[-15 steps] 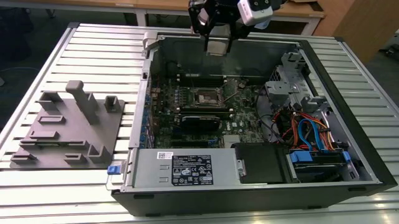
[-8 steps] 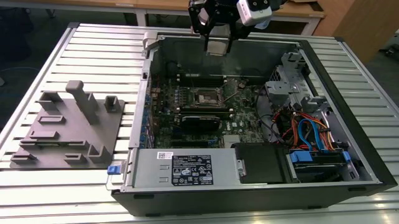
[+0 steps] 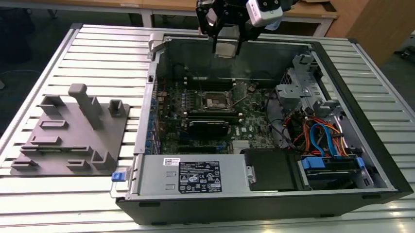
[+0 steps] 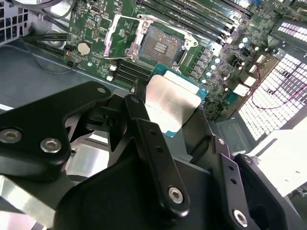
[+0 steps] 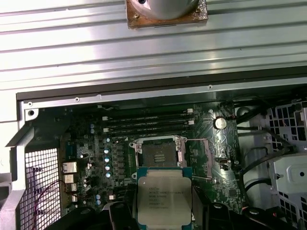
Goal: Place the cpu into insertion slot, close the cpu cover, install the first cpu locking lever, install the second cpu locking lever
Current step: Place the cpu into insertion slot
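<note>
Ribbed silvery aluminium counter (image 3: 97, 53) below, pale wooden furniture (image 3: 311, 14) behind, with a black tower case (image 3: 389, 170) lying open on the slats. Up over the case's far wall, claw (image 3: 228, 42) pinching the cpu (image 3: 226, 50), a flat square with a dull silvery top. Well beneath it on the green motherboard (image 3: 256, 127), the insertion slot (image 3: 214, 101): square, dark-centred, metal-rimmed, uncovered.

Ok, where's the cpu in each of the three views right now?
Exterior view: the cpu hangs in the pincer at top centre, over the case's far edge.
Second wrist view: the cpu sits between the pincer's black fingers, near the socket.
First wrist view: the cpu is held at bottom centre, just below the socket in the frame.
Shared landmark: the empty square socket on the green board.
</note>
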